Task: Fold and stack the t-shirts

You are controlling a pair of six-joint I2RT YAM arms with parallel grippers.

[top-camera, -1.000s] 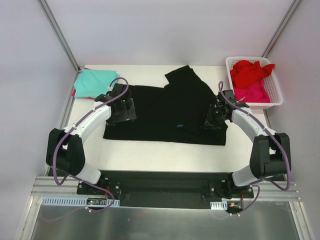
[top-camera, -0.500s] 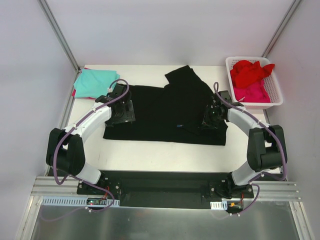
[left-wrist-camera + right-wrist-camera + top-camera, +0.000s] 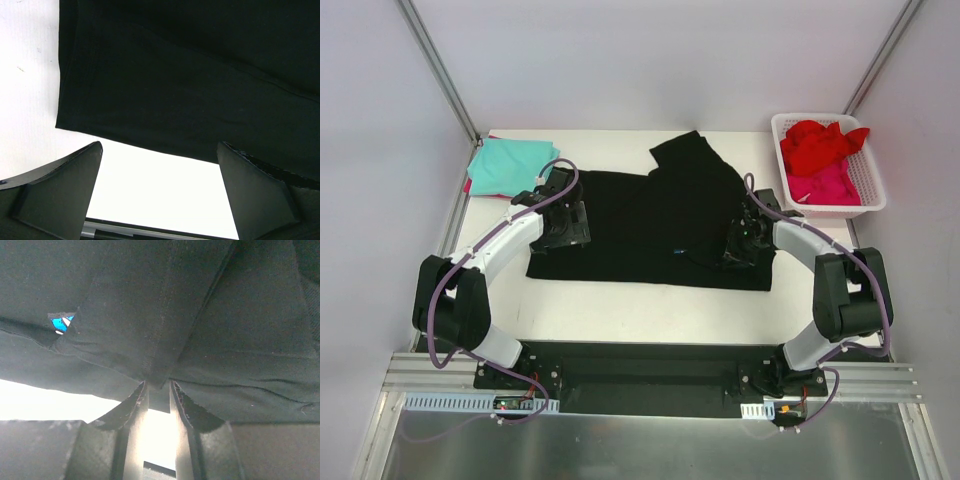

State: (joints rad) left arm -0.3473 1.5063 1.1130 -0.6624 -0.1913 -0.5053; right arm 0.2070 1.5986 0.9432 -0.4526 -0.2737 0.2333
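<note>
The black shirt (image 3: 650, 225) is laid out on the table (image 3: 620, 300). A fold at its right edge is at the tips of the narrowly open right gripper (image 3: 157, 385). The left gripper (image 3: 160, 150) is spread wide over its left edge, with nothing grasped. Right of it, a red shirt (image 3: 825, 143) and a pink shirt (image 3: 825, 185) are heaped in the white basket (image 3: 868, 190). A teal shirt (image 3: 510, 162) is laid to its left.

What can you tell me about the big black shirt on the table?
The black t-shirt is soft, dark cloth lying mostly flat across the middle of the white table. One part near its far right side is folded over on top. A tiny blue-and-white print peeks out near the right. The right gripper is poised at a stitched fold of its right edge. The left gripper hangs open over its left edge, holding nothing.
</note>
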